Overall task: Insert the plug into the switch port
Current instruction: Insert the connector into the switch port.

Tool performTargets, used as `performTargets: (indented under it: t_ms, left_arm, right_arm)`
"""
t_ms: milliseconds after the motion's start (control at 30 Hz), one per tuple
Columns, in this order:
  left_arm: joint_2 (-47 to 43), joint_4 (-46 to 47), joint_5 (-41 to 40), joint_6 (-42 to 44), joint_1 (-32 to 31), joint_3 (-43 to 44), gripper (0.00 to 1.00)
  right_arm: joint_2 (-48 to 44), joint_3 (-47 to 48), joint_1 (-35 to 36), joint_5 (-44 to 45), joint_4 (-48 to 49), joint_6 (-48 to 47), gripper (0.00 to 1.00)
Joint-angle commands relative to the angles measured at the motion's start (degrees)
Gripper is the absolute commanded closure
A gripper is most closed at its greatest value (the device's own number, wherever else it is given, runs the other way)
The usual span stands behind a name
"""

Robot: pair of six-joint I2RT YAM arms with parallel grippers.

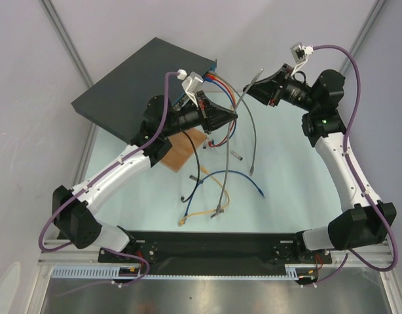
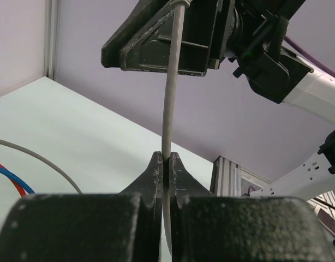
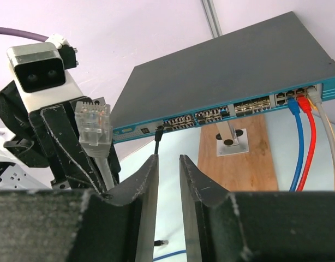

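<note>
The switch [image 3: 227, 65] is dark grey-black on top, with a teal-blue front face. The board [image 3: 238, 164] is brown wood with a faint grain. The table [image 1: 279, 170] is pale mint green. The plug [image 3: 94, 128] is clear, on a grey cable [image 2: 168, 109]. Other leads are a blue cable [image 3: 298, 147], a red cable [image 3: 307, 142], a yellow cable [image 1: 196, 213] and a black cable [image 1: 198, 163]. The left gripper [image 2: 165, 158] and right gripper [image 3: 165, 161] are black (whitish scuffs along the edges). The left arm [image 1: 116, 173] and right arm [image 1: 342, 170] are white with black joints, each trailing a purple lead [image 1: 338, 49]. The camera [image 3: 39, 71] is white with a black face.
</note>
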Motion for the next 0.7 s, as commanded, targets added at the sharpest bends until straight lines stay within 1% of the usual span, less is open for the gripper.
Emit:
performTargets:
  t_ms: [0,100,167,267,300,433,467,500,600,667]
  left_arm:
    - [0.5,3.7,0.1,-1.5,0.0,-0.2,1.0]
    - [0.9,3.9,-0.7,-1.7,0.0,-0.1,1.0]
    - [1.3,4.6,-1.0,-3.3,0.3,-0.3,1.0]
    - [1.2,5.7,-2.3,-4.6,1.4,-0.4,1.0]
    - [1.3,6.3,-2.4,-5.1,2.3,-0.3,1.0]
    - [1.6,7.0,-1.2,-6.4,3.9,0.2,1.0]
    - [1.8,7.4,-0.8,-7.1,4.0,0.1,1.0]
    - [2.2,8.2,-0.1,-7.2,4.1,0.1,1.0]
    - [3.0,9.7,1.1,-8.3,3.9,-0.2,1.0]
    - [3.6,10.4,1.7,-8.5,3.8,-0.2,1.0]
  right_arm:
    - [0.4,3.4,0.6,0.2,4.9,2.1,0.72]
    - [0.6,3.3,0.8,-1.1,5.0,2.1,0.73]
    - [0.5,3.3,0.8,-1.7,4.5,1.3,0.71]
    - [-0.6,2.9,0.2,-2.4,0.7,-2.1,0.64]
    - [-1.0,2.3,-0.1,-2.8,-1.3,-3.9,0.6]
    - [-2.0,1.6,-1.9,-4.3,-2.7,-4.7,0.52]
    - [-2.1,1.7,-1.9,-4.3,-2.8,-5.2,0.5]
    - [-2.1,1.7,-1.5,-3.9,-2.1,-4.9,0.45]
    - [-0.6,2.4,0.1,-2.5,0.5,-2.9,0.38]
    - [0.6,3.7,1.0,-2.0,1.3,-1.2,0.37]
